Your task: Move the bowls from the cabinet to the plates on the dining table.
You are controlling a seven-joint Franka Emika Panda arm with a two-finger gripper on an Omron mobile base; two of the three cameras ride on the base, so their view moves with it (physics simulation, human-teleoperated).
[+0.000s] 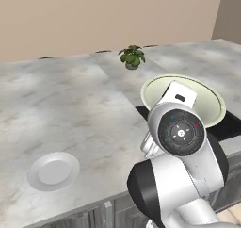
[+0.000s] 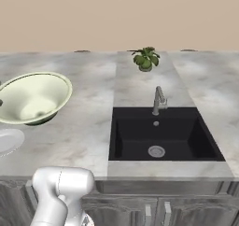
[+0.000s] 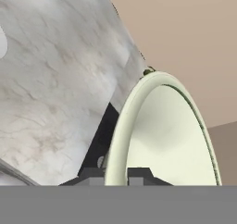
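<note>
My gripper (image 3: 115, 175) is shut on the rim of the pale cream-green bowl (image 3: 162, 135), one fingertip on each side of the rim. The bowl (image 1: 188, 97) hangs tilted above the marble dining table (image 1: 70, 104), just left of the sink, and my hand covers part of it. In the right base view the bowl (image 2: 32, 96) opens upward and toward the left. One whitish-grey plate (image 1: 53, 171) lies near the table's front left. A plate (image 2: 6, 140) lies just below and in front of the bowl. The reddish-brown bowl and the cabinet are out of view.
A black sink (image 2: 158, 134) with a silver faucet (image 2: 159, 100) is set into the table top, to the right of the bowl. A small potted plant (image 2: 145, 58) stands behind the sink near the back edge. A beige wall runs behind the table.
</note>
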